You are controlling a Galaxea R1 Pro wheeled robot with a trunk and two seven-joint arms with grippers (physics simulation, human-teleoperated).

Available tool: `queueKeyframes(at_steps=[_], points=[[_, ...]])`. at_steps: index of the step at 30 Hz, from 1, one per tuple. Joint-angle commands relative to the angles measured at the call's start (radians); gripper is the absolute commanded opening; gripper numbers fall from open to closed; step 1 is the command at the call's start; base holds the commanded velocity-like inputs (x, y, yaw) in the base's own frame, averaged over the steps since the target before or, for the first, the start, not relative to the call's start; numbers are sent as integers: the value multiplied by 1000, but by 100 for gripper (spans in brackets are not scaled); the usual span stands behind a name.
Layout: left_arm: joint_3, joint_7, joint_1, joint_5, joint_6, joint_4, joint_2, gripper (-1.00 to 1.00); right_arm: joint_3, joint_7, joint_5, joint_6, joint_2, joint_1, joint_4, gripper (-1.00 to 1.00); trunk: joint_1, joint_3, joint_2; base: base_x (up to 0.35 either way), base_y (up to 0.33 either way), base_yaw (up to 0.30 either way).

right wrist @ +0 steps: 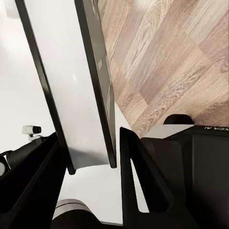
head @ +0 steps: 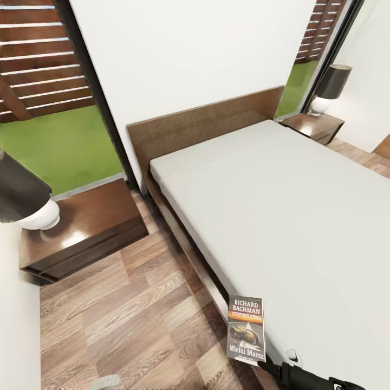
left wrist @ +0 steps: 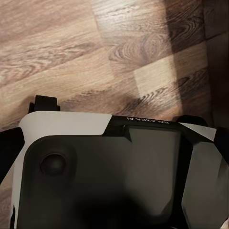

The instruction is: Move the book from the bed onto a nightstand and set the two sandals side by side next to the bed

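R gripper (right wrist: 90,157) clamps book (head: 246,329) over bed (head: 281,216) edge.

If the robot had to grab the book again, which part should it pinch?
The book is thick and stands upright above the bed's edge, with the right gripper pinching its bottom edge. That bottom edge looks like the best spot, fingers coming from below, one on each flat cover.
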Motion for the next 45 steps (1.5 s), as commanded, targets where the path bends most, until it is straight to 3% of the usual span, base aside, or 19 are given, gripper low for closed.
queueKeyframes(at_steps=[1, 45], points=[[-6, 0, 0, 10, 7, -1, 1, 100, 2, 1, -9, 10, -1, 0, -1, -100, 0, -1, -1, 0, 0, 293], [-6, 0, 0, 10, 7, 22, 1, 100, 2, 0, -9, 10, -1, 0, -1, -100, 0, -1, -1, 0, 0, 293]])
